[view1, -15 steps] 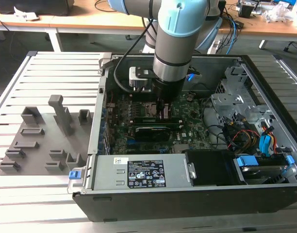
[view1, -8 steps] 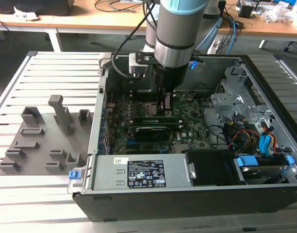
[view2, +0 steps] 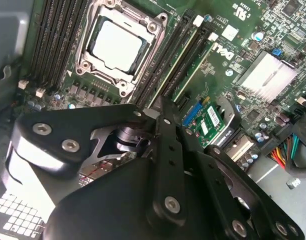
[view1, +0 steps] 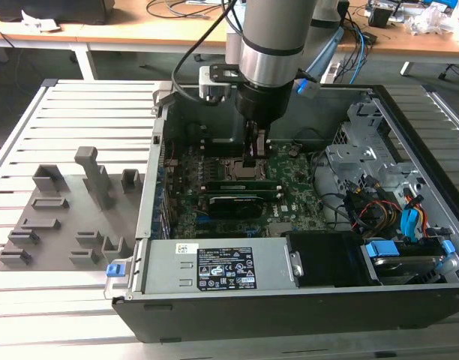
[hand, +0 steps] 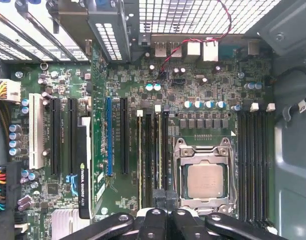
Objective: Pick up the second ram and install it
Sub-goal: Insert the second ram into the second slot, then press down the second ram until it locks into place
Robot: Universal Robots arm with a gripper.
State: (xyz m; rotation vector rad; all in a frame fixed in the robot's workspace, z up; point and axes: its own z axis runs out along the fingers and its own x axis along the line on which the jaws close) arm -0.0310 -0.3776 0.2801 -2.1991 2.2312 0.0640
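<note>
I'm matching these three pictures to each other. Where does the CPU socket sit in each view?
Exterior view: the CPU socket is mid-motherboard, just to the exterior view's left of the arm's tip.
Second wrist view: the socket lies between two banks of slots, beyond the black linkage.
First wrist view: the socket again lies between two slot banks.
Shared landmark: the memory slots running alongside the socket.

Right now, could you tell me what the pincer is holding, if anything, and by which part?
Nothing: the pincer is above the board near the CPU socket, and its closed fingertips show nothing between them.
</note>
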